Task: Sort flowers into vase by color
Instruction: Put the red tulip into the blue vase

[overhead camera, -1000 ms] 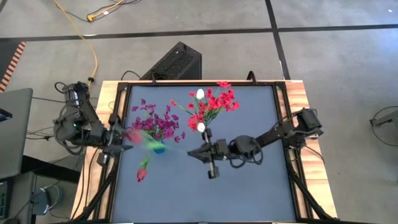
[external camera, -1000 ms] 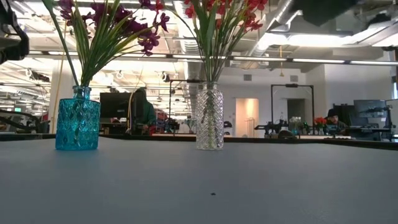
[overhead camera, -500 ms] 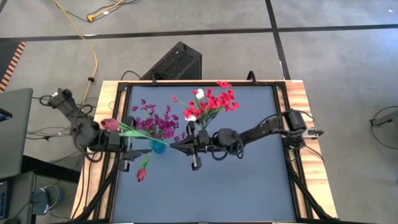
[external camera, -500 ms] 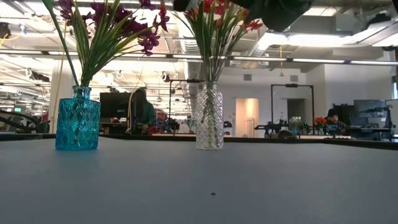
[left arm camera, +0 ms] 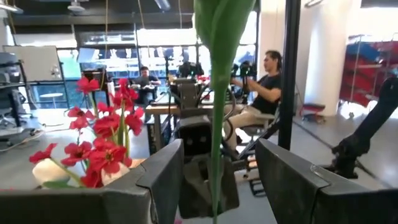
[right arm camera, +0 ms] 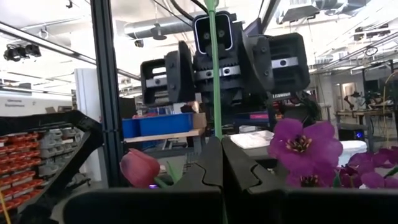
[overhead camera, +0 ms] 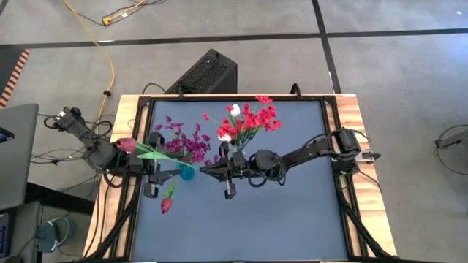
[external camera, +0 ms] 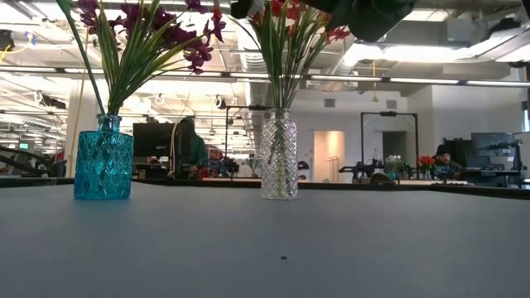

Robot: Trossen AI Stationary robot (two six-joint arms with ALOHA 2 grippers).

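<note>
- The held tulip (overhead camera: pixel 150 151) hangs above the worktop (overhead camera: pixel 292 212) at its nine o'clock side, stem roughly level, pink-red bud out over the edge and cut end pointing towards the blue vase (overhead camera: pixel 186 173)
- The right claw (right arm camera: pixel 219 142) is closed on the thin green stem near that cut end; the left claw (left arm camera: pixel 217 155) faces it with fingers spread wide, the stem running between them untouched
- My read: this sprig is very light and its stem thin, smooth and springy; a pinch near one end lets the bud end droop and swing, so a hold nearer mid-stem, clear of the broad leaf, would steady it; the bud looks soft and should not be squeezed
- A second tulip (overhead camera: pixel 167 204) stands in the blue vase, leaning out towards about seven o'clock, its bud well above the worktop
- The purple sprigs (overhead camera: pixel 186 142) stand in the blue vase; the red sprigs (overhead camera: pixel 248 120) with white buds fill the clear vase (external camera: pixel 279 157) at two o'clock from it; both necks look crowded, so a stem must go in end first
</note>
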